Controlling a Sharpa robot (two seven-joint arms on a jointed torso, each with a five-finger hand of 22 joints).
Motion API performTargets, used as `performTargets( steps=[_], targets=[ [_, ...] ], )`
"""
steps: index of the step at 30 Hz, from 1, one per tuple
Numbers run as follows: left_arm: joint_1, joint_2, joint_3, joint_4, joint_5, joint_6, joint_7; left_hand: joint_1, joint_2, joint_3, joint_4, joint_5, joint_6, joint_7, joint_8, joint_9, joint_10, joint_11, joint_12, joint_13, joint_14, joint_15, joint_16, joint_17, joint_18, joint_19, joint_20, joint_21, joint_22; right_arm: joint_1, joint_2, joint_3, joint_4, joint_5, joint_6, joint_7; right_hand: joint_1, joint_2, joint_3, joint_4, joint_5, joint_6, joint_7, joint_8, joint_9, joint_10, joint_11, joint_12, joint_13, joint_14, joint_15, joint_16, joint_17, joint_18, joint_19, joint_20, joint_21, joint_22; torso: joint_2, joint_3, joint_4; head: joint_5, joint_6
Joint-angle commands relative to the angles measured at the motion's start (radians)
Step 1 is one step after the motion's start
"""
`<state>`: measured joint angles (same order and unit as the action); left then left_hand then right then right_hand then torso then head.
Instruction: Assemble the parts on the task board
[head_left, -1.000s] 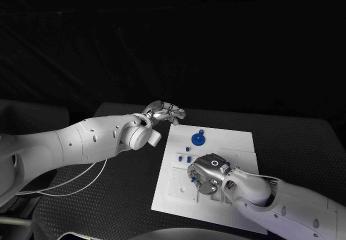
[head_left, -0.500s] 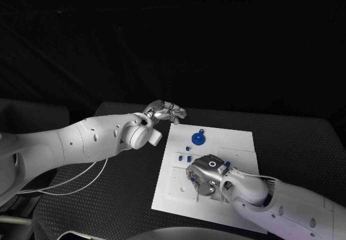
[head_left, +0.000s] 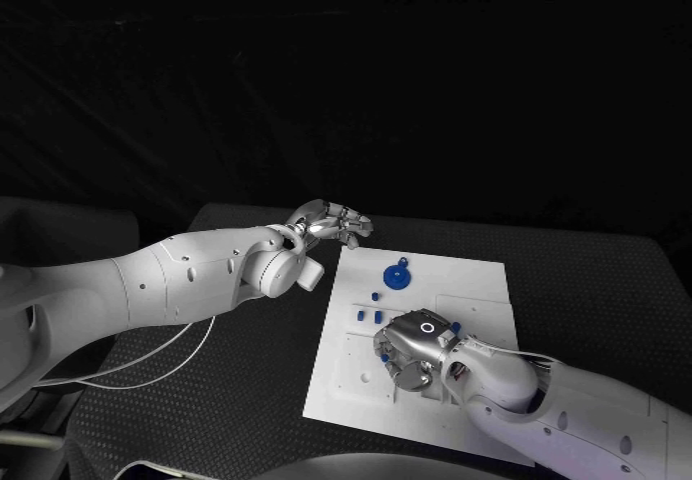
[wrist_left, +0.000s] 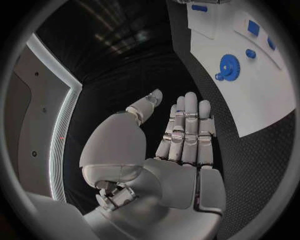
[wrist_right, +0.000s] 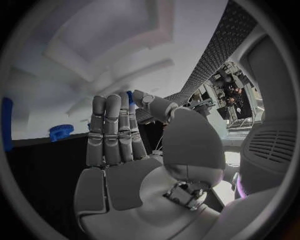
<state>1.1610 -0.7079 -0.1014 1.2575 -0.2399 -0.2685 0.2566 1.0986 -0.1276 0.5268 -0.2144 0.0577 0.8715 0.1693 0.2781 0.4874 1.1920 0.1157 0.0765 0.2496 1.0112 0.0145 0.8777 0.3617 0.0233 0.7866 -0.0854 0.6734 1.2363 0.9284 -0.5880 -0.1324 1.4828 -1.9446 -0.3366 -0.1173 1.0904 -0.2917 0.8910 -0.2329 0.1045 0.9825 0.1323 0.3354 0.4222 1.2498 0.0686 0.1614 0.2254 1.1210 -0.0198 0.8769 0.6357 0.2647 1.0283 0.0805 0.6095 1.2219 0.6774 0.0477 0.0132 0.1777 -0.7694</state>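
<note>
Right hand (head_left: 408, 347) over task board (head_left: 476, 285) | left hand (head_left: 329, 222) empty, off board

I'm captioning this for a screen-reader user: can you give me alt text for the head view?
A white task board lies on a black table, with the right robot hand low over its middle beside small blue parts. A blue gear sits farther up the board. The left robot hand is off the board's far left corner, holding nothing.

Matt white task board (head_left: 476, 285) on a rough, woven-looking black table (head_left: 231, 390).
</note>
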Motion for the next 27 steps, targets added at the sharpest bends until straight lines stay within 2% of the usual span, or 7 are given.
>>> performTargets(
  steps=[1,10,13,15,20,23,27],
  targets=[
    [0.002,0.000,0.001,0.001,0.005,0.013,0.002,-0.010,-0.002,-0.002,-0.002,0.006,-0.009,0.002,0.004,-0.002,-0.006,0.001,-0.003,-0.002,0.009,0.001,-0.006,0.001,0.014,0.006,0.002,-0.006,0.002,-0.006,-0.015,-0.005,0.000,0.032,-0.012,0.000,-0.024,-0.007,-0.053,-0.026,0.004,-0.050,0.025,-0.025,-0.010,-0.069,0.040,-0.050,-0.033,-0.015,0.018,-0.008,0.000,-0.004,-0.019,0.008,-0.005,0.008,0.000,0.0001,0.0005,-0.004,0.004],
    [0.002,-0.003,0.001,-0.007,0.005,0.015,0.002,-0.010,-0.003,-0.002,-0.002,0.006,-0.010,0.002,0.004,-0.002,-0.007,0.001,-0.003,-0.002,0.009,0.001,-0.007,0.002,0.014,0.006,0.002,-0.007,0.002,0.033,-0.073,0.001,0.073,0.050,-0.068,0.004,-0.059,-0.011,-0.152,-0.058,-0.010,-0.095,0.042,-0.040,-0.018,-0.121,0.059,-0.081,-0.058,-0.037,0.037,-0.008,0.012,-0.003,-0.045,0.018,-0.011,0.017,0.000,0.0014,-0.0015,-0.012,0.016],
    [0.002,-0.004,0.001,-0.009,0.005,0.015,0.002,-0.010,-0.003,-0.002,-0.002,0.006,-0.010,0.002,0.004,-0.002,-0.008,0.001,-0.003,-0.002,0.009,0.002,-0.007,0.002,0.014,0.006,0.002,-0.007,0.002,0.058,-0.103,0.016,0.112,0.061,-0.069,0.001,-0.055,-0.010,-0.152,-0.056,-0.013,-0.093,0.041,-0.037,-0.017,-0.118,0.058,-0.079,-0.059,-0.036,0.036,-0.006,0.014,-0.003,-0.042,0.017,-0.010,0.018,0.000,0.0013,-0.0013,-0.017,0.020],
    [0.002,-0.004,0.001,-0.011,0.005,0.015,0.002,-0.010,-0.002,-0.002,-0.002,0.006,-0.010,0.002,0.004,-0.002,-0.008,0.001,-0.003,-0.002,0.009,0.002,-0.007,0.002,0.014,0.006,0.002,-0.007,0.002,0.081,-0.132,0.040,0.140,0.081,-0.060,0.000,-0.043,-0.010,-0.138,-0.050,-0.019,-0.088,0.039,-0.032,-0.015,-0.108,0.055,-0.075,-0.061,-0.031,0.033,-0.003,0.017,-0.003,-0.034,0.015,-0.009,0.018,0.000,0.0016,-0.0012,-0.022,0.025],
    [0.002,-0.002,0.001,-0.015,0.005,0.016,0.003,-0.009,-0.002,-0.002,-0.003,0.006,-0.010,0.002,0.004,-0.002,-0.008,0.001,-0.003,-0.002,0.009,0.002,-0.008,0.003,0.014,0.006,0.002,-0.007,0.002,0.141,-0.179,0.069,0.153,0.138,0.086,0.001,-0.026,-0.009,-0.101,-0.039,-0.029,-0.082,0.034,-0.024,-0.012,-0.070,0.042,-0.055,-0.057,-0.020,0.021,0.005,0.025,-0.003,-0.019,0.010,-0.003,0.020,-0.001,0.0021,-0.0012,-0.035,0.035],
    [0.002,0.000,0.001,-0.018,0.005,0.017,0.003,-0.009,-0.002,-0.002,-0.003,0.006,-0.010,0.002,0.004,-0.002,-0.008,0.001,-0.003,-0.002,0.010,0.002,-0.008,0.003,0.014,0.006,0.002,-0.007,0.003,0.174,-0.208,0.071,0.143,0.152,0.183,-0.015,-0.026,-0.008,-0.097,-0.036,-0.028,-0.083,0.030,-0.024,-0.013,-0.073,0.043,-0.057,-0.060,-0.022,0.022,0.005,0.027,-0.003,-0.020,0.011,-0.002,0.022,-0.001,0.0014,-0.0009,-0.045,0.042],
    [0.002,0.002,0.001,-0.019,0.005,0.017,0.003,-0.009,-0.002,-0.001,-0.003,0.006,-0.010,0.002,0.004,-0.002,-0.008,0.001,-0.003,-0.002,0.010,0.002,-0.008,0.003,0.014,0.006,0.002,-0.007,0.003,0.185,-0.241,0.071,0.136,0.164,0.216,-0.025,-0.046,-0.008,-0.121,-0.039,-0.021,-0.086,0.028,-0.024,-0.014,-0.080,0.046,-0.061,-0.064,-0.029,0.026,0.004,0.031,-0.003,-0.027,0.014,-0.002,0.028,0.000,0.0010,-0.0004,-0.053,0.047]
  ],
)
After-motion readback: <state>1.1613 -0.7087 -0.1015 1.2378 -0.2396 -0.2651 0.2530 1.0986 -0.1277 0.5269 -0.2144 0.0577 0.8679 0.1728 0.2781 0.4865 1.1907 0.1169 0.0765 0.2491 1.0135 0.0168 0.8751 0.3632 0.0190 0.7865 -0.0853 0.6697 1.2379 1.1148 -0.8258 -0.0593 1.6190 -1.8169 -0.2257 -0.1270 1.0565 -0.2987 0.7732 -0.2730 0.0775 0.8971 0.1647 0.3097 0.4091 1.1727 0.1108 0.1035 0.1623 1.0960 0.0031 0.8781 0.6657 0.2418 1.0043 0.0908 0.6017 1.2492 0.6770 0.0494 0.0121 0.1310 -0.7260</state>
